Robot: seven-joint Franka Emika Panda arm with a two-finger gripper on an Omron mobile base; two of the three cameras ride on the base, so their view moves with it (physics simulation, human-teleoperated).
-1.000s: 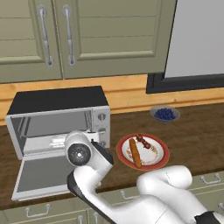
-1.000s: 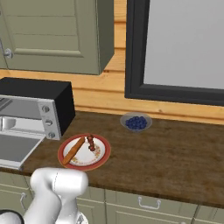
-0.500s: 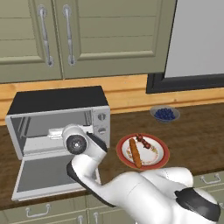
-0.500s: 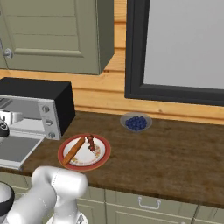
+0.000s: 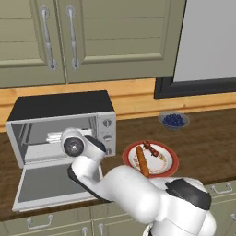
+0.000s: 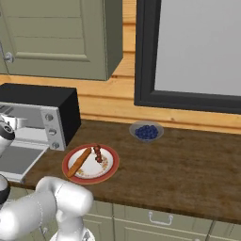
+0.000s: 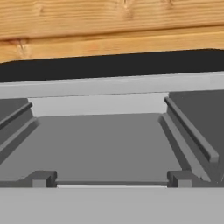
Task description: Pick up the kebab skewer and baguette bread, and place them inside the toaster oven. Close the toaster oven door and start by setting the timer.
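The toaster oven (image 5: 62, 120) stands on the left of the counter, and the toaster oven door (image 5: 48, 184) lies dropped flat in front of it. My gripper (image 5: 57, 135) reaches into the oven mouth, open and holding nothing; the wrist hides its fingers. The hand view looks straight into the bare grey cavity of the toaster oven (image 7: 105, 144). Right of the oven, the baguette bread (image 5: 142, 161) and the kebab skewer (image 5: 150, 149) lie on a red-rimmed plate (image 5: 169, 168). The right base view shows the baguette bread (image 6: 79, 161) and kebab skewer (image 6: 97, 153) on that plate (image 6: 106, 172).
A small bowl of blueberries (image 5: 173, 120) sits behind the plate near the wooden backsplash. Three knobs (image 5: 107, 137) run down the oven's right panel. Cabinet doors hang above the oven. The counter's front edge runs just below the open door.
The hand has risen from above the open door and moved left and forward into the oven mouth. The plate, the food and the oven have not moved.
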